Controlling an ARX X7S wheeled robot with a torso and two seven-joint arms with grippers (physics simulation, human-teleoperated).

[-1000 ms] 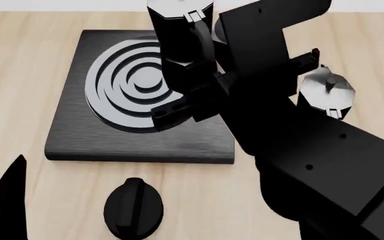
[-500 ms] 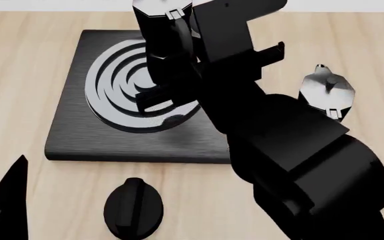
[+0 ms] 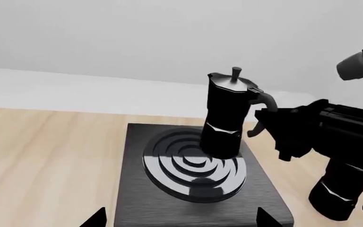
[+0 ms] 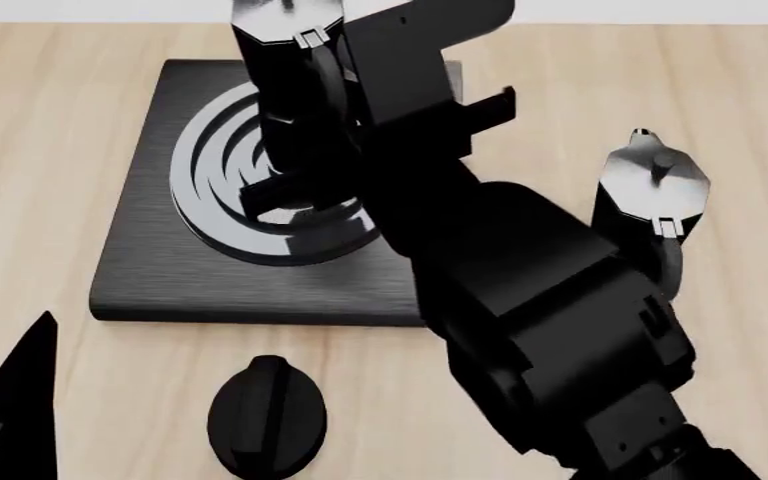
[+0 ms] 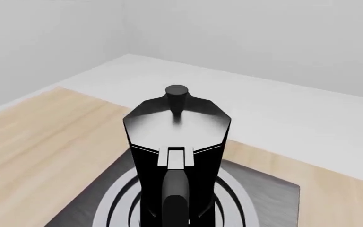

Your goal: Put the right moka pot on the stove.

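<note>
Right fingers [image 3: 263, 124]: gripping the pot [image 3: 227, 116] by its handle.
Pot: above the stove [image 4: 144, 270] rings.
Left fingers [image 4: 4, 410]: state unclear.

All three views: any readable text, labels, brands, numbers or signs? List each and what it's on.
None readable in any view.
Held moka pot: plain black, no brand or marking.
Second moka pot: no marking.
Stove: only burner rings, no lettering.
Knob: no dial marks or numbers.
Right gripper: no label.

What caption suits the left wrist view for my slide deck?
Right gripper holds the moka pot by its handle, lifted above the stove burner rings.
</note>
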